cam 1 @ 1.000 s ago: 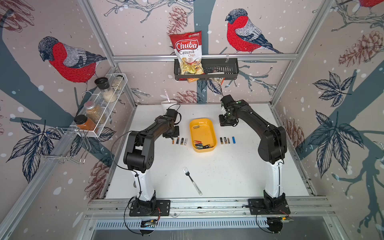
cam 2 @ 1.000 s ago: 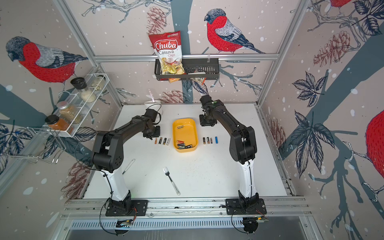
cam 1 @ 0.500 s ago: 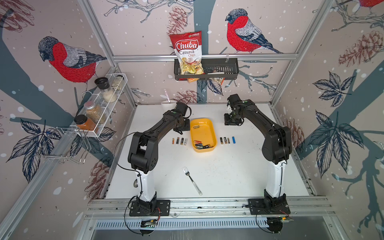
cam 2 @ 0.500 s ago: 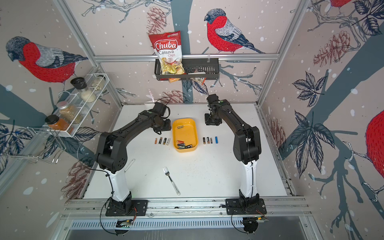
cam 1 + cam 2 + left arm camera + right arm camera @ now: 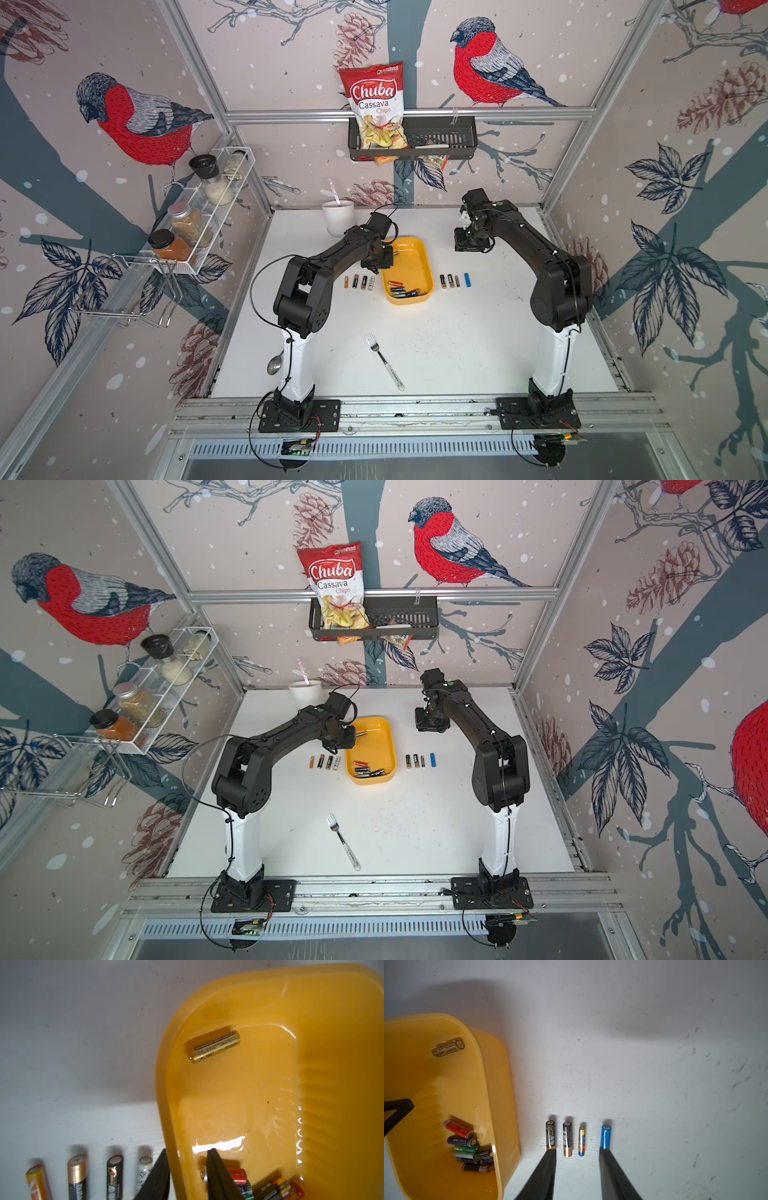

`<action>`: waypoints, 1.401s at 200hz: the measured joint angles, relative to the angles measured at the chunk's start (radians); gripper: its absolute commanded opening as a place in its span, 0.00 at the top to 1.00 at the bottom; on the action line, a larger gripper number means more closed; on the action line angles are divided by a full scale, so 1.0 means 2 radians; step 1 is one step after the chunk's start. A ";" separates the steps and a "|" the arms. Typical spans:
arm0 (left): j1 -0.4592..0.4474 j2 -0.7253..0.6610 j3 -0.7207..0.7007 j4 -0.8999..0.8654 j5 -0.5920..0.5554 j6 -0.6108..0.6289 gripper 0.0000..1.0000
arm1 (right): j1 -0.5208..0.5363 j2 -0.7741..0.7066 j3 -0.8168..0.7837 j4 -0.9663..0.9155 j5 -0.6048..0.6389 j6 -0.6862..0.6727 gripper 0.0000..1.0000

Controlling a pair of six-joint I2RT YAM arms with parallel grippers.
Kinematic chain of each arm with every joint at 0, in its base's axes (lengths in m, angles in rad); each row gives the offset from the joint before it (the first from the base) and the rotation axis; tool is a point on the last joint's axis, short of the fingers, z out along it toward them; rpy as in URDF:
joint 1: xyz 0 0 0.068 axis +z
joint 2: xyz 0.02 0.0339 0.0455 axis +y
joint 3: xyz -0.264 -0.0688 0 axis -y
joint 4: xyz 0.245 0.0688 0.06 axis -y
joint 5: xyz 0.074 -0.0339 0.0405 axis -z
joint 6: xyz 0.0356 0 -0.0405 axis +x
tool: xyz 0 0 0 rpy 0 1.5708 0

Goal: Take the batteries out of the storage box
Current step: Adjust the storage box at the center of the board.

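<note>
The yellow storage box (image 5: 411,262) (image 5: 376,742) lies mid-table. Several batteries (image 5: 403,289) (image 5: 469,1147) are piled at its near end, and one gold battery (image 5: 214,1046) (image 5: 447,1049) lies alone at the far end. A row of batteries (image 5: 359,282) (image 5: 76,1176) lies on the table left of the box, and another row (image 5: 455,281) (image 5: 568,1138) lies to its right, ending in a blue one (image 5: 606,1136). My left gripper (image 5: 187,1150) hangs open over the box's left rim, holding nothing. My right gripper (image 5: 576,1150) hovers open behind the right row, empty.
A fork (image 5: 384,361) lies on the near table and a spoon (image 5: 275,365) by the left arm's base. A white cup (image 5: 338,216) stands at the back. On the walls hang a black basket (image 5: 440,143) with a chips bag and a spice rack (image 5: 199,216).
My left gripper has moved right, from above the left row of batteries to the box's left rim. The right gripper has drifted slightly right and away from the box.
</note>
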 measured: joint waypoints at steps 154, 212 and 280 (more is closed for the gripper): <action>0.001 0.026 0.058 -0.048 0.034 -0.010 1.00 | -0.015 -0.021 -0.019 0.012 -0.005 -0.003 0.60; 0.043 0.014 0.059 -0.083 0.154 -0.005 1.00 | -0.027 -0.035 -0.011 0.012 -0.007 -0.010 0.60; 0.080 0.005 0.009 -0.065 0.306 -0.009 1.00 | -0.035 -0.035 0.005 0.006 -0.014 -0.010 0.60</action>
